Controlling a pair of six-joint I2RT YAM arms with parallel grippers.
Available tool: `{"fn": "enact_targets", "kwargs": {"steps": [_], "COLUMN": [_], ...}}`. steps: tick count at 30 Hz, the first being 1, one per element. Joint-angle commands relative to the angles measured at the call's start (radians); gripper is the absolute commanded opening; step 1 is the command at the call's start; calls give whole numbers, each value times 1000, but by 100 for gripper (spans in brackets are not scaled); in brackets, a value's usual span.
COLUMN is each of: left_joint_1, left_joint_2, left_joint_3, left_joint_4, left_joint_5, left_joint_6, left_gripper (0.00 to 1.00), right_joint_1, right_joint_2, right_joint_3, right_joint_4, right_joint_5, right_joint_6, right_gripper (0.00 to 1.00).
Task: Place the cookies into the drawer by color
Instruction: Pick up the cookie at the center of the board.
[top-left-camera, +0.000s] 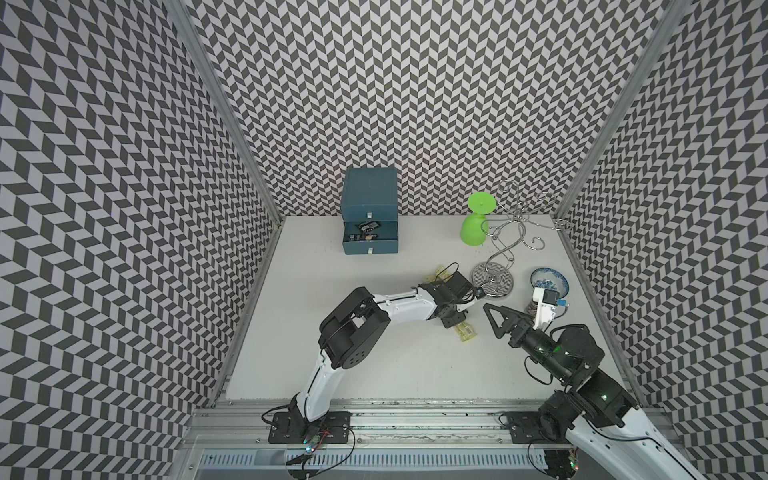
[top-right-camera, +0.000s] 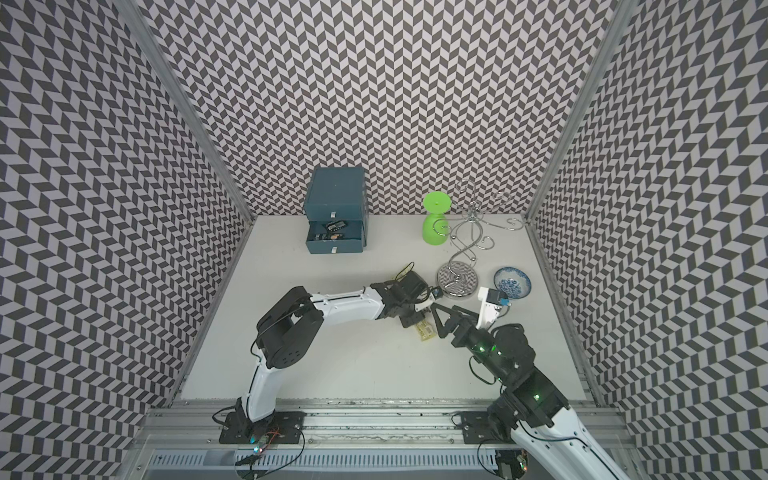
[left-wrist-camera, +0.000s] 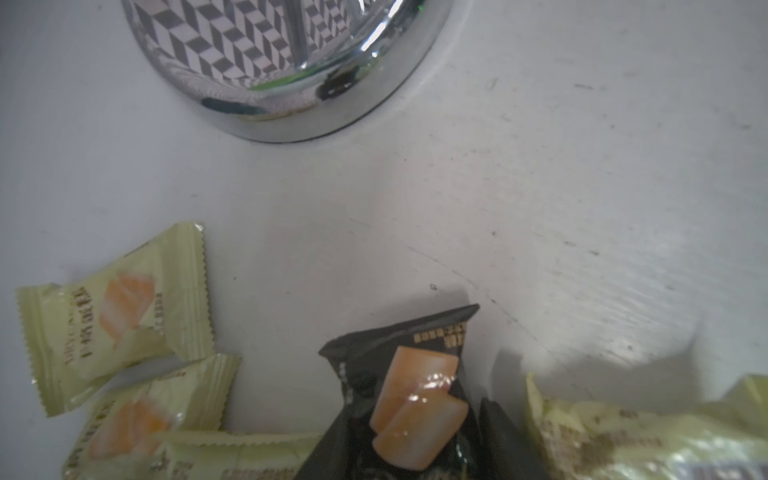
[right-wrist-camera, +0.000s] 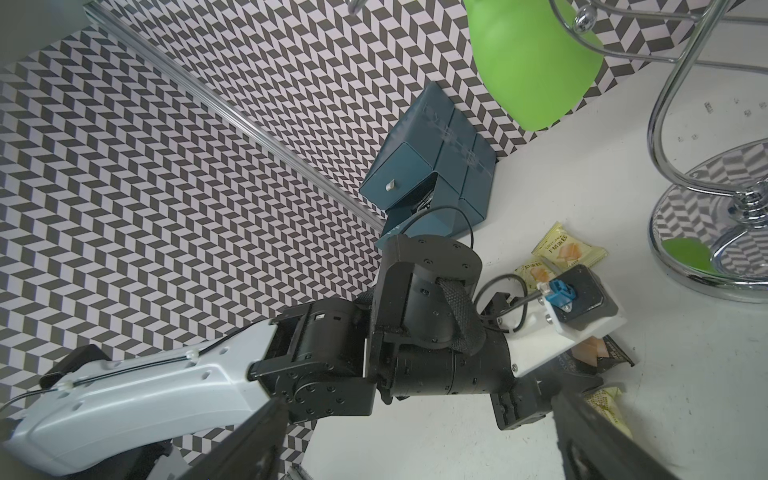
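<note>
The teal drawer chest (top-left-camera: 370, 199) (top-right-camera: 336, 199) stands at the back wall, its middle drawer pulled out with black cookies (top-left-camera: 368, 231) inside. My left gripper (top-left-camera: 455, 322) (left-wrist-camera: 415, 449) is low over a cluster of packets mid-table, closing on a black cookie (left-wrist-camera: 415, 399) (right-wrist-camera: 598, 357) that lies between its jaws. Pale yellow cookies (left-wrist-camera: 116, 316) (top-left-camera: 438, 274) (top-right-camera: 424, 331) (right-wrist-camera: 569, 251) lie on both sides of it. My right gripper (top-left-camera: 494, 320) (top-right-camera: 442, 322) (right-wrist-camera: 419, 449) hovers open just right of the left one, holding nothing.
A chrome wire stand with a mirrored round base (top-left-camera: 493, 280) (left-wrist-camera: 291, 62) sits close behind the left gripper. An upturned green goblet (top-left-camera: 478, 224) stands at the back right. A blue-and-white bowl (top-left-camera: 549, 282) lies near the right wall. Patterned walls enclose three sides of the table.
</note>
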Motion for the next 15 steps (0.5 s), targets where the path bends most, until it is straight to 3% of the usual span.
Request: {"fn": "enact_targets", "kwargs": {"steps": [1,15], "left_joint_1": [-8,6], "left_joint_2": [47,-29], "left_joint_3": [11,-10], "left_joint_4": [-34,-10], "left_joint_5": [18,90], "left_joint_6": [-15,-78], "left_gripper": [46,44], "right_joint_1": [4,3], "right_joint_2": [-10,-9], "right_joint_3": [-5,2], "right_joint_4": [38,35], "right_joint_5": [3,4], "right_joint_6": [2,-1], "right_gripper": [100,100]}}
